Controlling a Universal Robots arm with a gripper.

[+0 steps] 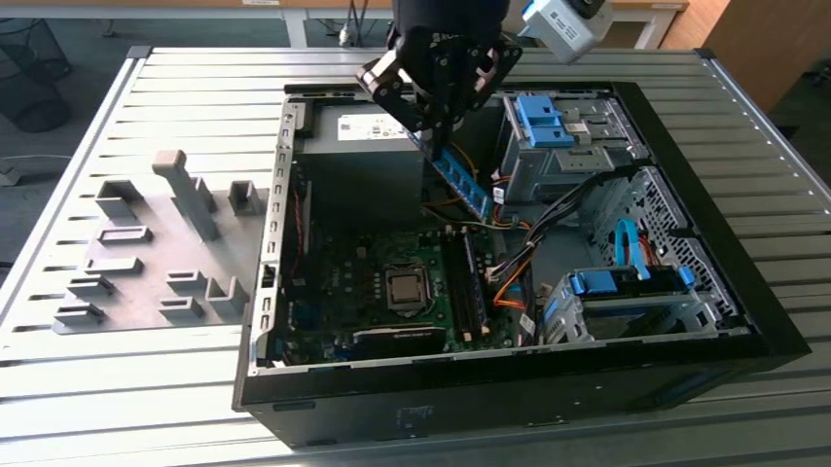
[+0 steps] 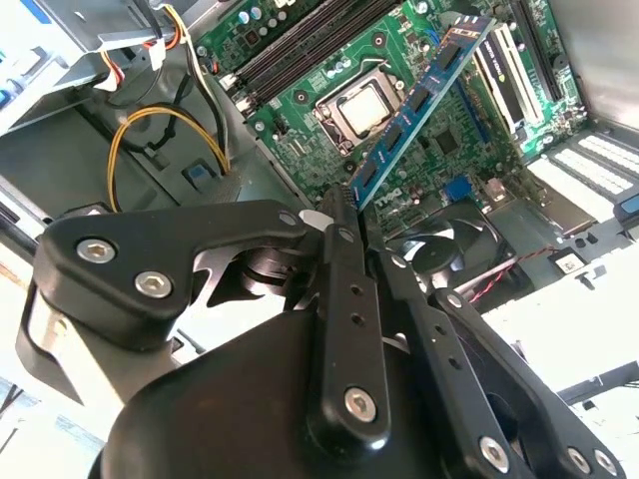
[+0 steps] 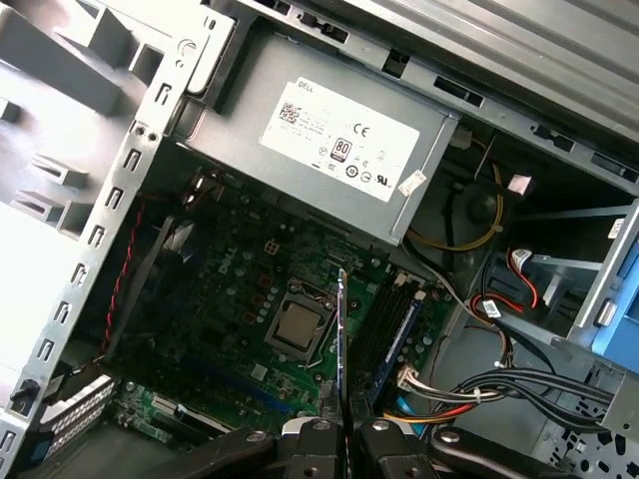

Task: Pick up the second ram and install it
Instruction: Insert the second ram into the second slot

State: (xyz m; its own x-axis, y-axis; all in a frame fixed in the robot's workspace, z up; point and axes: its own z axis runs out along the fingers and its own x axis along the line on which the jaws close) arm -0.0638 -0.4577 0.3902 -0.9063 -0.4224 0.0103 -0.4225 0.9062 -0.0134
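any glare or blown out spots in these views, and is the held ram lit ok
In the second wrist view the area beside the motherboard is washed out white, while the second ram in the gripper is brightly lit. In the first wrist view the fixture blocks are overexposed and the ram shows edge-on, dark. The exterior view is evenly lit, with the case interior shadowed.

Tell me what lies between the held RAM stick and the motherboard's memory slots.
Nothing: in the exterior view the second ram, clamped in the pincer, hangs over open air above the slots.
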